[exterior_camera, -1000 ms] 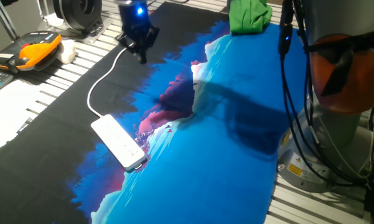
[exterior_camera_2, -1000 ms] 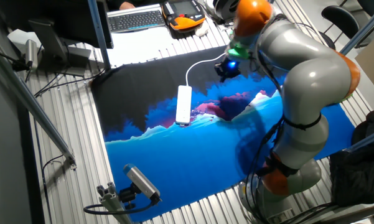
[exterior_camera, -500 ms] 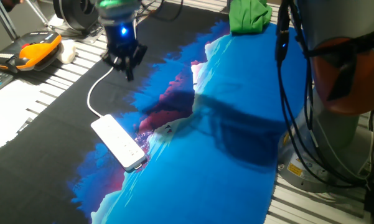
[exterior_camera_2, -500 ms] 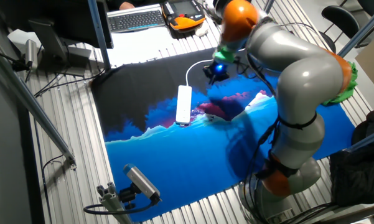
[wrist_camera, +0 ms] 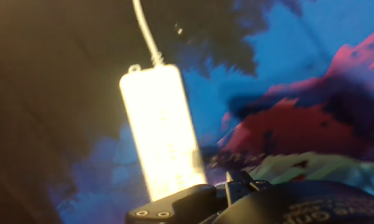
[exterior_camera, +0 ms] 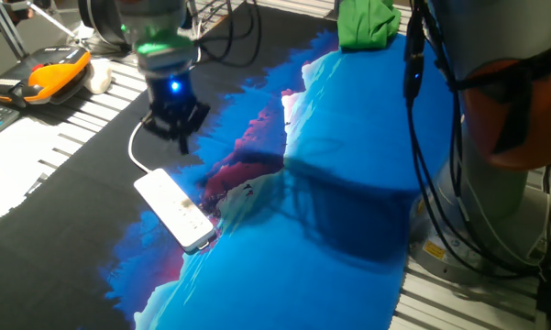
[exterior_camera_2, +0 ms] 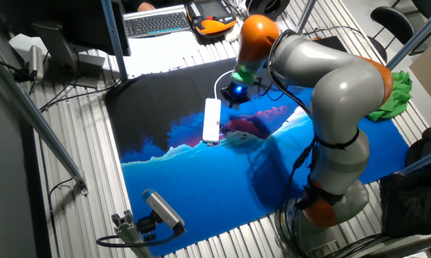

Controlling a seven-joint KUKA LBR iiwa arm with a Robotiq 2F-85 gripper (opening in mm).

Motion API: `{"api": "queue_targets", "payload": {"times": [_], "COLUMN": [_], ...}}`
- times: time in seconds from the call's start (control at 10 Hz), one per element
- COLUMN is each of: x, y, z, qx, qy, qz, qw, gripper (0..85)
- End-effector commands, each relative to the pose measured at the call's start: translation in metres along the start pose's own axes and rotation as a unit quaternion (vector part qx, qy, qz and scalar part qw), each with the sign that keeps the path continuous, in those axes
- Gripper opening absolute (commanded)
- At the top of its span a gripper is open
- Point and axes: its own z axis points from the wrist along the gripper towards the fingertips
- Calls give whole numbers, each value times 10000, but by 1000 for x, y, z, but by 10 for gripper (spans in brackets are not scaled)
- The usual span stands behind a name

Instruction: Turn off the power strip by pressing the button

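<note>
1. Power strip, a slim white bar, lies flat on the blue, black and red printed cloth that covers the surface, at the jagged line where the black part meets the blue.
2. Left of it in one fixed view, an orange-and-black device sits on the slatted surface beyond the cloth's edge.
3. Its white cord curves away from the strip's far end over the black area.
4. Just beyond that far end hovers the gripper, a blue light glowing on it, apart from the strip; the jaws are closed.
5. Further right, a green cloth lies at the far edge.
6. The hand view shows the strip overexposed, cord end uppermost.
</note>
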Motion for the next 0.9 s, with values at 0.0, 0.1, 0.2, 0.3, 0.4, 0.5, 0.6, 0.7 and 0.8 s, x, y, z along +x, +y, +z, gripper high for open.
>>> {"api": "queue_targets", "payload": {"times": [0.0,0.1,0.2,0.3,0.4,0.5,0.6,0.7,0.8], "x": [40,41,41,41,41,41,41,41,41], "y": [58,59,59,59,59,59,59,59,59], "z": [16,23,25,25,25,25,25,25,25], "qx": [5,13,166,416,498,611,674,674,299], "qy": [-15,-44,49,179,265,419,622,701,685], "qz": [-2,-4,-170,-465,-588,-790,-1021,-1147,-1001], "qw": [10000,10000,9997,9979,9967,9941,9905,9886,9922], "gripper": [0,0,0,0,0,0,0,0,0]}}
